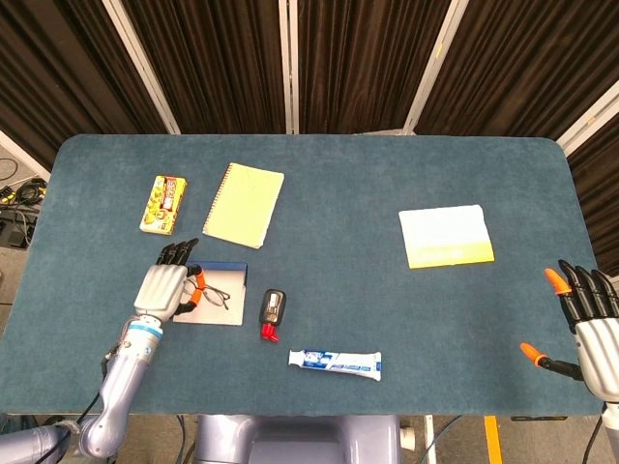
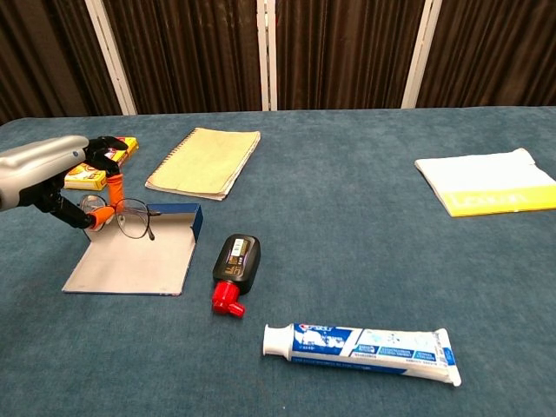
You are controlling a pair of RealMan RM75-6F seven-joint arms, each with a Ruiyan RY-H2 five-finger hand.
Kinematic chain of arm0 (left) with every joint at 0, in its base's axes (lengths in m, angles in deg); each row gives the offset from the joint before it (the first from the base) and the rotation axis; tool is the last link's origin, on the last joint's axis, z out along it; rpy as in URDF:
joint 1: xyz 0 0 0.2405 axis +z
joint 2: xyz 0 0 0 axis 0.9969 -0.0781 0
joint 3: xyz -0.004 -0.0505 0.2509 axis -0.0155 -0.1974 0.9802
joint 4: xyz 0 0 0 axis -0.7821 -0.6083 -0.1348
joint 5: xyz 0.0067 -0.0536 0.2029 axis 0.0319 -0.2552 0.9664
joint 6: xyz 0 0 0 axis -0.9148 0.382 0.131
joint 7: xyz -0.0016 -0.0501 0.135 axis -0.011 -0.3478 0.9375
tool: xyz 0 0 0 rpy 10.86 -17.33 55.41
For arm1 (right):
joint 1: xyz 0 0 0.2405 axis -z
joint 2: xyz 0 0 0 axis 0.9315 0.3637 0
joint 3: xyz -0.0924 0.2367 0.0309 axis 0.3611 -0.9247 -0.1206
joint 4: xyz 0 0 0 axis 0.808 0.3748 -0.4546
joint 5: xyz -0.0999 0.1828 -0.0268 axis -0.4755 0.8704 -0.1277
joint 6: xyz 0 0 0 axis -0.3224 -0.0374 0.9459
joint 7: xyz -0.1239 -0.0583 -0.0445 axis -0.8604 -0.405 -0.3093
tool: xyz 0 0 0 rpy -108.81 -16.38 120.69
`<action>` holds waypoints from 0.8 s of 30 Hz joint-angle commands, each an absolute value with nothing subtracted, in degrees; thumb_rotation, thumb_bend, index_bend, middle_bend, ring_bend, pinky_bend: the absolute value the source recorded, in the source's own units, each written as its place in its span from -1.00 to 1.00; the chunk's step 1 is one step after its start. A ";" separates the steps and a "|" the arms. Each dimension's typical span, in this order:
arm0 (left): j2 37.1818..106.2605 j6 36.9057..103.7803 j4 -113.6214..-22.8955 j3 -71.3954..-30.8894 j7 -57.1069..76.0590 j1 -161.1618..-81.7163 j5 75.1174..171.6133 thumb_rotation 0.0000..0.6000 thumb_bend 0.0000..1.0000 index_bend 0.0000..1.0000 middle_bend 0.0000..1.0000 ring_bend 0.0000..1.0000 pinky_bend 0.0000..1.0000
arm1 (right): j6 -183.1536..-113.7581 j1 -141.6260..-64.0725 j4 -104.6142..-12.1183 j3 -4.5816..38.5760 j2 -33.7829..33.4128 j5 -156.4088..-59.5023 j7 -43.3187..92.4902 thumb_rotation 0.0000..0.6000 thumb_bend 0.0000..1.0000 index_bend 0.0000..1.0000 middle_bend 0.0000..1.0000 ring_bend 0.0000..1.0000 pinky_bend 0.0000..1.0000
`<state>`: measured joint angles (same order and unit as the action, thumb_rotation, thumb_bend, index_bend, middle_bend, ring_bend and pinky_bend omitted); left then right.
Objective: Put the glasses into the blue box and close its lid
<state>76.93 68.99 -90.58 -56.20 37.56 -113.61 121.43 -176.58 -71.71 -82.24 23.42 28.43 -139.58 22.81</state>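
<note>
The left hand [image 1: 166, 286] has a smooth silver-grey metallic back, black fingers and bright orange pads on its thumb and fingertip, and it joins a grey forearm through a wrist ring with a thin light-blue band. The right hand [image 1: 590, 324] is built the same way, with a pale silver-grey palm shell, black segmented fingers and orange caps on two of its tips. In the chest view the left hand [image 2: 65, 178] shows as a rounded, glossy silver shell with black finger links and orange tips beneath it.
</note>
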 commanded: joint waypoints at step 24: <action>83.39 64.12 -75.39 -54.71 26.53 -117.20 122.78 1.00 -0.02 0.16 -1.00 -1.00 -1.00 | -176.17 -71.84 -82.15 23.44 28.49 -139.21 22.95 1.00 -1.00 -1.00 -1.00 -1.00 -1.00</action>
<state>83.12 64.24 -75.80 -54.80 26.57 -117.07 122.95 -176.17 -71.84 -82.16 23.44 28.49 -139.22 22.95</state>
